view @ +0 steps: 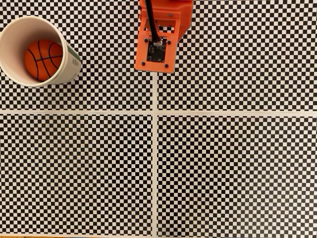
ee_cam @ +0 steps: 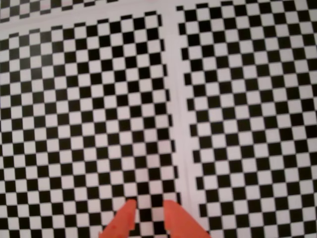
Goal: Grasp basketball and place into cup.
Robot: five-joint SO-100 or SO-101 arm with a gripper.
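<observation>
The small orange basketball (view: 43,59) with thin black seam lines sits inside the white paper cup (view: 11,34), down on its cream-coloured floor, in the fixed view. The cup stands upright on the black-and-white checkerboard surface (view: 233,168), and its rolled rim rings the ball completely. On the cup's outer wall, on the side turned toward the arm, there is a green-and-dark printed mark (view: 75,60); it is seen edge-on and too small to read, so no brand or wording can be made out. To the right of the cup in this view, well apart from it, hangs the angular orange plastic arm segment (view: 161,34), with a dark circuit board (view: 156,49) set in its face and a black cable (view: 151,22) running up from the board. A pale seam (view: 155,163) between the checkerboard sheets runs down from below the arm, crossed by a second pale seam (view: 233,113) that lies below the cup. In the wrist view the gripper (ee_cam: 148,206) shows as two orange pointed fingertips (ee_cam: 125,218) over the checkered sheet, with a narrow gap between them and nothing held there; the jaws stand slightly parted and empty.
</observation>
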